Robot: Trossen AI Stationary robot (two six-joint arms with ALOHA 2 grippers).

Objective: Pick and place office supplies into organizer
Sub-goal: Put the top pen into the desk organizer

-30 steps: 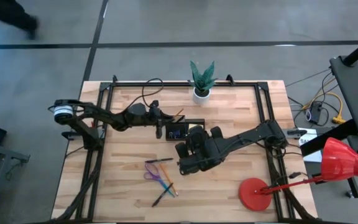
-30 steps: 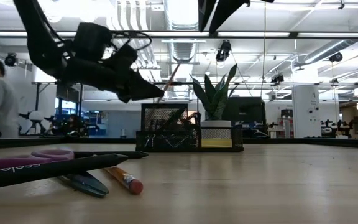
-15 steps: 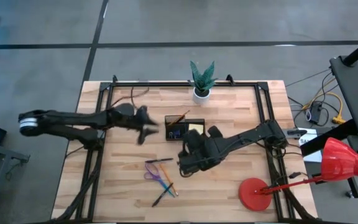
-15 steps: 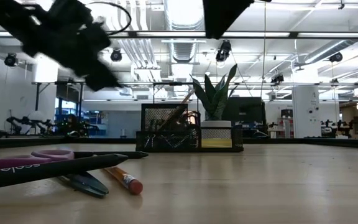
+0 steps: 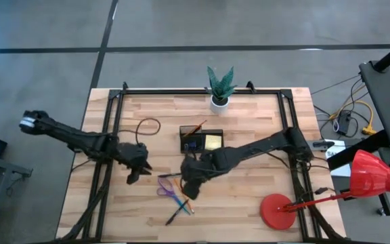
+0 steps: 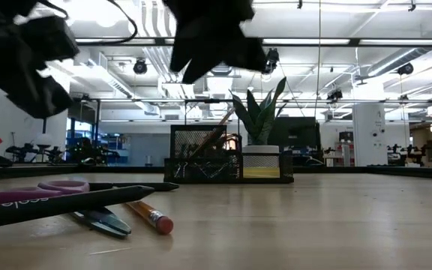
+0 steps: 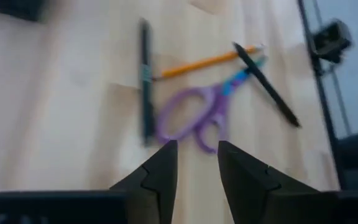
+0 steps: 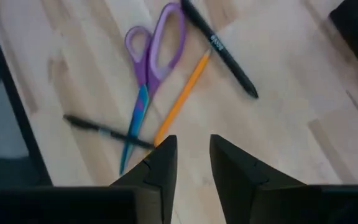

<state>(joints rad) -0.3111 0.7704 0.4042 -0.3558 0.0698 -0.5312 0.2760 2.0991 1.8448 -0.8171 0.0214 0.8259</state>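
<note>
High view: black organizer near the middle of the wooden counter, just in front of the white pot with the green plant. Inside it, a yellow sticky pad in the right-hand compartment, an orange pencil leaning out of the rear compartment, something bluish and too small to name in the front left one. Loose supplies in a cluster in front of the organizer: purple-handled scissors, a black pen, a second pen. Left tool just left of that cluster; right tool over its right-hand side.

Low view: organizer far back, mesh-walled, pencil tilted against its tall section, sticky pad behind the mesh of the low right-hand section. Up close on the counter, scissors, a pen and a pencil with an eraser end, all lying flat. Dark arm shapes overhead, well above the counter.

Left wrist view: left tool empty, fingers parted by a narrow gap, hanging over the scissors, with a dark pen, an orange pencil and another pen beyond.

Right wrist view: right tool likewise slightly parted and empty, above an orange pencil; scissors, a thick pen and a thin pen close around it.
</note>
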